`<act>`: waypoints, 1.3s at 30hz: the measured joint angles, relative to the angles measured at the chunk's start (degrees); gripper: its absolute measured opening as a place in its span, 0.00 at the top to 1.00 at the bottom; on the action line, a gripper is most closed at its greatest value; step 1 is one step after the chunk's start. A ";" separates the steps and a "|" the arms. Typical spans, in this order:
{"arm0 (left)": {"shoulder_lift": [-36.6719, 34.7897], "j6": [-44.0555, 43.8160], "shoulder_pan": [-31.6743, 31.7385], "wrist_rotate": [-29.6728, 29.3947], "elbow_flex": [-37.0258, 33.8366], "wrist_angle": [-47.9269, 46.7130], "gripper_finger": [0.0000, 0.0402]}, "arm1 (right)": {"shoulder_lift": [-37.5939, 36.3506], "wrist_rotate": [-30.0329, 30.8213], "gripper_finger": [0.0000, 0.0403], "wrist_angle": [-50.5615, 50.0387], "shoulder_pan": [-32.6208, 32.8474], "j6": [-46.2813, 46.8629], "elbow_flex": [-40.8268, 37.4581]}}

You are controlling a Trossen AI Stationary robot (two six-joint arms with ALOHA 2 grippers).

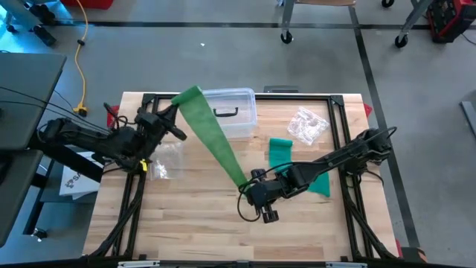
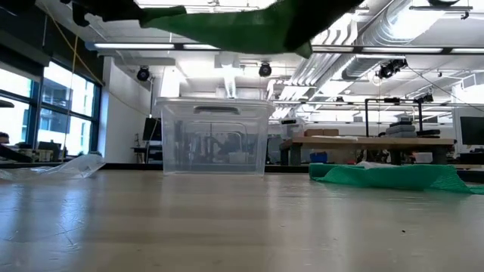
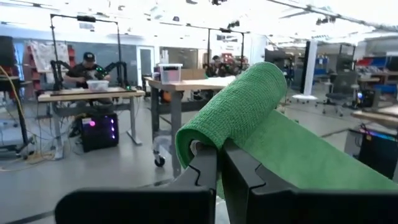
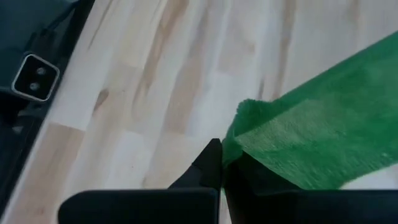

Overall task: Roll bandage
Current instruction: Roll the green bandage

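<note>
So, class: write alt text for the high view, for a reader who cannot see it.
Two robot arms stretch a green bandage above a wooden table, the left gripper holding its rolled end, the right gripper the other. Behind sits a clear plastic box.

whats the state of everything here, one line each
green bandage: stretched in the air between the two arms, partly rolled at the left end
left gripper: jaws shut on the rolled end
right gripper: jaws shut on the loose end
clear plastic bin: lid on, sitting on the table
second green bandage: unrolled, lying flat on the table
plastic wrapper: crumpled, empty
</note>
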 joint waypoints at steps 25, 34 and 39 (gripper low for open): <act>23.41 -51.24 -0.42 34.44 -0.04 -30.08 1.00 | -9.09 24.30 1.00 -1.82 -1.70 -28.96 26.42; 33.71 -52.93 -4.60 52.39 0.73 -21.59 1.00 | -9.07 24.24 1.00 -6.81 -8.19 -31.50 29.81; 34.91 -53.01 -7.51 54.14 2.21 -22.58 1.00 | -9.07 20.26 1.00 -15.73 -12.88 -26.68 29.80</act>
